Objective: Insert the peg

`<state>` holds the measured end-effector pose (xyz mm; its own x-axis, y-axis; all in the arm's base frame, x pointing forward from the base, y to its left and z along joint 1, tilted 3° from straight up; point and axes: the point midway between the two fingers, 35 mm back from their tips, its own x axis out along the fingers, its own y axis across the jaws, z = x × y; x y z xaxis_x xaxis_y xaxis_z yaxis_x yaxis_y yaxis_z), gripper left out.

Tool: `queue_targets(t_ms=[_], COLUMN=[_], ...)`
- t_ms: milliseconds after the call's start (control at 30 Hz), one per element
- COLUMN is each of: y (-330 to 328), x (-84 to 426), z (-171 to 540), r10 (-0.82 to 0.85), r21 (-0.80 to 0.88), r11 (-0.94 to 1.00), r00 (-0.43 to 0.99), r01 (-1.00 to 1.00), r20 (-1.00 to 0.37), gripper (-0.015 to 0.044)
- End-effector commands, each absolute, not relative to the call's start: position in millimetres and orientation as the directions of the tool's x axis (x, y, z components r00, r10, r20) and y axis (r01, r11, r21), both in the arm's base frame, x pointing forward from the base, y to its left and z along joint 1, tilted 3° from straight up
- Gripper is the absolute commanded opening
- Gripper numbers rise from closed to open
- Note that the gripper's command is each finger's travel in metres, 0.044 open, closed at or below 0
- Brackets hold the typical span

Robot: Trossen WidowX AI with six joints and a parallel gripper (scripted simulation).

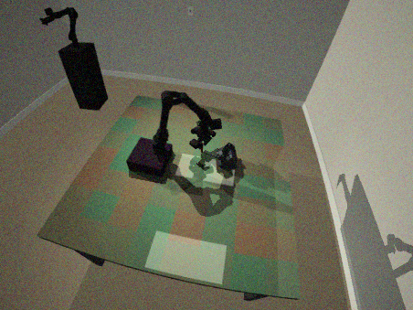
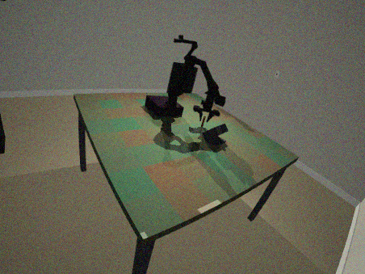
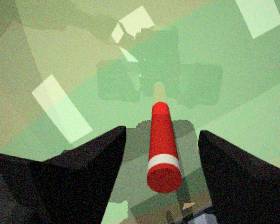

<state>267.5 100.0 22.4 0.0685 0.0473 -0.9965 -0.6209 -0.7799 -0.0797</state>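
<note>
Rises at left in the top view from a dark purple block [image 1: 148, 157] [image 2: 157, 104] on the patchwork worktop [image 1: 187, 221] [image 2: 133, 155]. Holds the jaws partway spread around a red, white-banded peg [image 1: 201, 148] [image 2: 203, 121] [image 3: 162, 137], gaps showing on both sides, gripping nothing. Has the peg upright, left of the dark sloped panel [image 1: 229, 156] [image 2: 211, 137].

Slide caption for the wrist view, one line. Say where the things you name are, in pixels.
Red peg [image 3: 162, 135] with a white band [image 3: 164, 160] near its top, standing between the parted fingers of the pincer [image 3: 163, 135], gaps on both sides.
</note>
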Motion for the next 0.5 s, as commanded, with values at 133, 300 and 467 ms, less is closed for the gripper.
queue_targets(t_ms=[133,300,467], y=[100.1,100.1,100.1], x=[267.9,267.9,268.5], z=[23.1,23.1,30.6], r10=[0.048,0.048,0.048], r21=[-0.081,-0.081,-0.081], r11=[-0.780,-0.780,-0.780], r00=[0.070,0.070,0.070], r01=[-0.621,-0.621,-0.621], r20=[-0.996,-0.996,-0.996], gripper=[0.0040,0.0006,0.0000])
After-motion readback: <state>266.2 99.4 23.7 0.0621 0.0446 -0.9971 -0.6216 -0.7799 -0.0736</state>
